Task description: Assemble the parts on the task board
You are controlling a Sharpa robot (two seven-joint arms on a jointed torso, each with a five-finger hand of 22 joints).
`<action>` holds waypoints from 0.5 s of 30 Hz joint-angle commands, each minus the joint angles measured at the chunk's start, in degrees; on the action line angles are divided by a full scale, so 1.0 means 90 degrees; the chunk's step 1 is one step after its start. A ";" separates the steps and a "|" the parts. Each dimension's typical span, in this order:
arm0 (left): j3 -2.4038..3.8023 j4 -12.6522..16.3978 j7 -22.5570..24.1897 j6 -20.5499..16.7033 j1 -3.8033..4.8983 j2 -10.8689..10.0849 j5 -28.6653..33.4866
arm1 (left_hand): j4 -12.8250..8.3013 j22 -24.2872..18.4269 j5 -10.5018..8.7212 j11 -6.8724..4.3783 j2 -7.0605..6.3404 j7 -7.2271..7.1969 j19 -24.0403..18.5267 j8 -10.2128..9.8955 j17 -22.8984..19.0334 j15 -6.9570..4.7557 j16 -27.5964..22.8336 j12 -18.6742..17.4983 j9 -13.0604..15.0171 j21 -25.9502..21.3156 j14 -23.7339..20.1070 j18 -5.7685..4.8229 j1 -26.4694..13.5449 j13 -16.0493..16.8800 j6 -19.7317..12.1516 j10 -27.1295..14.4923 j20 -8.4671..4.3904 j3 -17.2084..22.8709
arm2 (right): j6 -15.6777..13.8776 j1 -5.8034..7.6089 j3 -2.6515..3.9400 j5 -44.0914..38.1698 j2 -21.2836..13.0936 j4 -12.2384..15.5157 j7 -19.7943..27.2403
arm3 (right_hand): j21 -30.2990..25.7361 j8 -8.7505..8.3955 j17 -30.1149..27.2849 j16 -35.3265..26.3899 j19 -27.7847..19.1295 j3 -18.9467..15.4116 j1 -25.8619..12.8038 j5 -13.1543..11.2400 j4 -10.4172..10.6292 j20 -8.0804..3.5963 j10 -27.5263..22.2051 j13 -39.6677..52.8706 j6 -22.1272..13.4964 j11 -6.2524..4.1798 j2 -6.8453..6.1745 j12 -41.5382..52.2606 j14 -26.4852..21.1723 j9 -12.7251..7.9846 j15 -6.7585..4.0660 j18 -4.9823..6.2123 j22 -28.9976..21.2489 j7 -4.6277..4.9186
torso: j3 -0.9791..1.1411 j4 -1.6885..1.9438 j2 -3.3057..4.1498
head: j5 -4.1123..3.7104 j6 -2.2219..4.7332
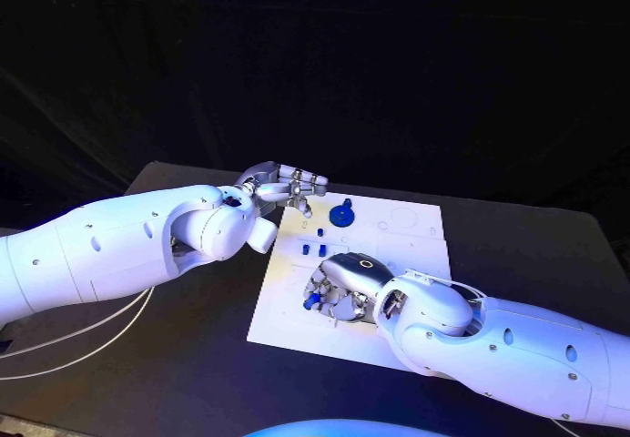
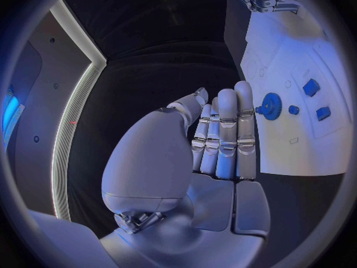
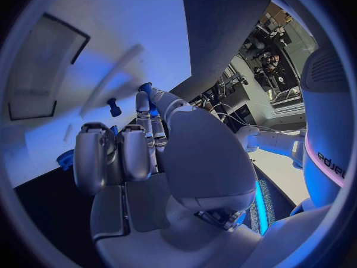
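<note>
The white task board (image 1: pixel 407 238) lies in the middle of the table. A blue gear (image 1: pixel 341 215) stands near its far edge, with small blue parts (image 1: pixel 312 247) just in front of it. My left hand (image 1: pixel 282 182) hovers at the board's far left corner, fingers straight and nothing in it. The left wrist view shows the gear (image 2: pixel 269 106) just beyond the fingertips (image 2: pixel 243 90) and blue parts (image 2: pixel 311 87) past it. My right hand (image 1: pixel 339 289) hovers over the board's near half, pinching a small blue part (image 3: pixel 146 89) between thumb and finger. A blue peg (image 3: pixel 113 107) stands beside it.
The black table (image 1: pixel 525 246) runs round the board on all sides. White cables (image 1: pixel 79 341) trail over its near left part under my left arm. Outlined recesses (image 1: pixel 404 218) mark the board's far right area.
</note>
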 commanded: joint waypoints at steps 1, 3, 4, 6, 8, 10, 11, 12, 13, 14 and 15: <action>0.0004 0.0013 0.0019 0.0109 0.0003 0.0006 -0.0005 | -0.0041 -0.0005 0.0020 -0.0020 0.0062 -0.0019 0.0026 0.0032 -0.0006 -0.0011 -0.0028 0.0037 -0.0008 -0.0032 -0.0050 0.0091 -0.0007 0.0007 -0.0041 -0.0045 0.0010 -0.0011 | 0.0170 -0.0016 -0.0007 -0.0111 0.0014 -0.0007 -0.0031 | -0.0033 0.0055 0.0001 0.0002 0.0016 0.0032 -0.0018 0.0023 -0.0002 -0.0033 -0.0027 -0.0003 0.0042 -0.0008 0.0073 -0.0047 0.0212 0.0253 -0.0012 -0.0062 0.1059 0.0008 | -0.0001 0.0004 0.0001 | 0.0012 -0.0010; 0.0004 0.0015 0.0018 0.0110 0.0003 0.0006 -0.0005 | -0.0041 -0.0005 0.0020 -0.0020 0.0062 -0.0019 0.0026 0.0032 -0.0006 -0.0011 -0.0028 0.0037 -0.0008 -0.0032 -0.0050 0.0091 -0.0007 0.0007 -0.0041 -0.0045 0.0010 -0.0011 | 0.0203 -0.0019 -0.0009 -0.0128 0.0029 -0.0020 -0.0060 | -0.0035 0.0055 -0.0002 0.0000 0.0015 0.0032 -0.0021 0.0021 -0.0002 -0.0033 -0.0027 -0.0003 0.0041 -0.0008 0.0070 -0.0049 0.0211 0.0254 -0.0011 -0.0062 0.1058 0.0008 | -0.0003 0.0001 -0.0003 | 0.0017 -0.0013; 0.0004 0.0016 0.0018 0.0110 0.0003 0.0005 -0.0005 | -0.0041 -0.0005 0.0020 -0.0020 0.0062 -0.0019 0.0026 0.0032 -0.0006 -0.0011 -0.0028 0.0037 -0.0008 -0.0032 -0.0050 0.0091 -0.0007 0.0007 -0.0041 -0.0045 0.0010 -0.0011 | 0.0220 -0.0020 -0.0010 -0.0136 0.0036 -0.0026 -0.0074 | -0.0043 0.0053 -0.0011 -0.0006 0.0012 0.0029 -0.0033 0.0018 -0.0003 -0.0031 -0.0029 -0.0003 0.0037 -0.0005 0.0062 -0.0056 0.0210 0.0257 -0.0010 -0.0060 0.1056 0.0011 | -0.0004 0.0003 -0.0003 | 0.0019 -0.0016; 0.0004 0.0017 0.0017 0.0110 0.0003 0.0004 -0.0005 | -0.0041 -0.0005 0.0020 -0.0020 0.0062 -0.0019 0.0026 0.0032 -0.0006 -0.0011 -0.0028 0.0037 -0.0008 -0.0032 -0.0050 0.0091 -0.0007 0.0007 -0.0041 -0.0045 0.0010 -0.0011 | 0.0249 -0.0021 -0.0012 -0.0149 0.0051 -0.0038 -0.0109 | -0.0055 0.0044 -0.0015 -0.0008 0.0006 0.0026 -0.0059 0.0005 0.0000 -0.0028 -0.0040 -0.0004 0.0021 0.0002 0.0049 -0.0074 0.0209 0.0260 -0.0005 -0.0058 0.1053 0.0017 | -0.0004 0.0003 -0.0003 | 0.0019 -0.0016; 0.0004 0.0019 0.0016 0.0109 0.0003 0.0003 -0.0005 | -0.0041 -0.0005 0.0020 -0.0020 0.0062 -0.0019 0.0026 0.0032 -0.0006 -0.0011 -0.0028 0.0037 -0.0008 -0.0032 -0.0050 0.0091 -0.0007 0.0007 -0.0041 -0.0045 0.0010 -0.0011 | 0.0253 -0.0022 -0.0015 -0.0157 0.0065 -0.0052 -0.0141 | -0.0084 0.0001 -0.0022 -0.0011 -0.0007 0.0024 -0.0119 -0.0016 0.0015 -0.0018 -0.0101 -0.0012 -0.0056 0.0026 0.0027 -0.0130 0.0206 0.0254 0.0014 -0.0053 0.1046 0.0046 | -0.0004 0.0001 -0.0004 | 0.0020 -0.0015; 0.0004 0.0020 0.0015 0.0109 0.0003 0.0002 -0.0005 | -0.0041 -0.0005 0.0020 -0.0020 0.0062 -0.0019 0.0026 0.0032 -0.0006 -0.0011 -0.0028 0.0037 -0.0008 -0.0032 -0.0050 0.0091 -0.0007 0.0007 -0.0041 -0.0045 0.0010 -0.0011 | 0.0210 -0.0023 -0.0020 -0.0150 0.0081 -0.0069 -0.0167 | -0.0132 -0.0152 -0.0028 -0.0013 -0.0028 0.0021 -0.0220 -0.0043 0.0056 0.0012 -0.0227 -0.0029 -0.0317 0.0096 -0.0029 -0.0217 0.0204 0.0200 0.0065 -0.0047 0.1032 0.0144 | -0.0005 0.0001 -0.0005 | 0.0019 -0.0015; 0.0004 0.0020 0.0014 0.0109 0.0003 0.0001 -0.0005 | -0.0041 -0.0005 0.0020 -0.0020 0.0062 -0.0019 0.0026 0.0032 -0.0006 -0.0011 -0.0028 0.0037 -0.0008 -0.0032 -0.0050 0.0091 -0.0007 0.0007 -0.0041 -0.0045 0.0010 -0.0011 | 0.0185 -0.0023 -0.0023 -0.0145 0.0088 -0.0075 -0.0174 | -0.0151 -0.0258 -0.0034 -0.0015 -0.0037 0.0006 -0.0289 -0.0064 0.0085 0.0036 -0.0286 -0.0035 -0.0495 0.0145 -0.0086 -0.0247 0.0201 0.0158 0.0103 -0.0046 0.1027 0.0211 | -0.0005 0.0001 -0.0005 | 0.0019 -0.0015; 0.0004 0.0021 0.0014 0.0109 0.0003 0.0001 -0.0005 | -0.0041 -0.0005 0.0020 -0.0020 0.0062 -0.0019 0.0026 0.0032 -0.0006 -0.0011 -0.0028 0.0037 -0.0008 -0.0032 -0.0050 0.0091 -0.0007 0.0007 -0.0041 -0.0045 0.0010 -0.0011 | 0.0165 -0.0024 -0.0024 -0.0141 0.0092 -0.0079 -0.0178 | -0.0158 -0.0311 -0.0037 -0.0015 -0.0039 -0.0009 -0.0334 -0.0067 0.0104 0.0052 -0.0319 -0.0037 -0.0581 0.0168 -0.0125 -0.0262 0.0200 0.0137 0.0126 -0.0046 0.1026 0.0243 | -0.0003 0.0001 -0.0004 | 0.0019 -0.0014; 0.0004 0.0021 0.0013 0.0109 0.0003 0.0000 -0.0005 | -0.0041 -0.0005 0.0020 -0.0020 0.0062 -0.0019 0.0026 0.0032 -0.0006 -0.0011 -0.0028 0.0037 -0.0008 -0.0032 -0.0050 0.0091 -0.0007 0.0007 -0.0041 -0.0045 0.0010 -0.0011 | 0.0141 -0.0025 -0.0026 -0.0137 0.0097 -0.0081 -0.0181 | -0.0166 -0.0370 -0.0034 -0.0012 -0.0043 -0.0043 -0.0402 -0.0045 0.0133 0.0072 -0.0355 -0.0038 -0.0685 0.0193 -0.0183 -0.0276 0.0199 0.0110 0.0151 -0.0046 0.1025 0.0270 | -0.0002 0.0001 -0.0003 | 0.0021 -0.0013; 0.0004 0.0020 0.0012 0.0110 0.0003 0.0000 -0.0005 | -0.0041 -0.0005 0.0020 -0.0020 0.0062 -0.0019 0.0026 0.0032 -0.0006 -0.0011 -0.0028 0.0037 -0.0008 -0.0032 -0.0050 0.0091 -0.0007 0.0007 -0.0041 -0.0045 0.0010 -0.0011 | 0.0119 -0.0026 -0.0028 -0.0134 0.0101 -0.0083 -0.0184 | -0.0172 -0.0404 -0.0038 -0.0012 -0.0045 -0.0072 -0.0446 -0.0037 0.0150 0.0086 -0.0374 -0.0036 -0.0772 0.0209 -0.0230 -0.0280 0.0198 0.0087 0.0162 -0.0044 0.1025 0.0277 | -0.0002 0.0001 -0.0003 | 0.0021 -0.0013; 0.0004 0.0020 0.0011 0.0111 0.0003 0.0000 -0.0005 | -0.0041 -0.0005 0.0020 -0.0020 0.0062 -0.0019 0.0026 0.0032 -0.0006 -0.0011 -0.0028 0.0037 -0.0008 -0.0032 -0.0050 0.0091 -0.0007 0.0007 -0.0041 -0.0045 0.0010 -0.0011 | 0.0100 -0.0027 -0.0029 -0.0132 0.0104 -0.0085 -0.0186 | -0.0177 -0.0413 -0.0036 -0.0009 -0.0047 -0.0087 -0.0469 -0.0036 0.0160 0.0096 -0.0383 -0.0032 -0.0833 0.0211 -0.0255 -0.0279 0.0197 0.0071 0.0166 -0.0043 0.1025 0.0274 | 0.0000 0.0000 -0.0004 | 0.0024 -0.0014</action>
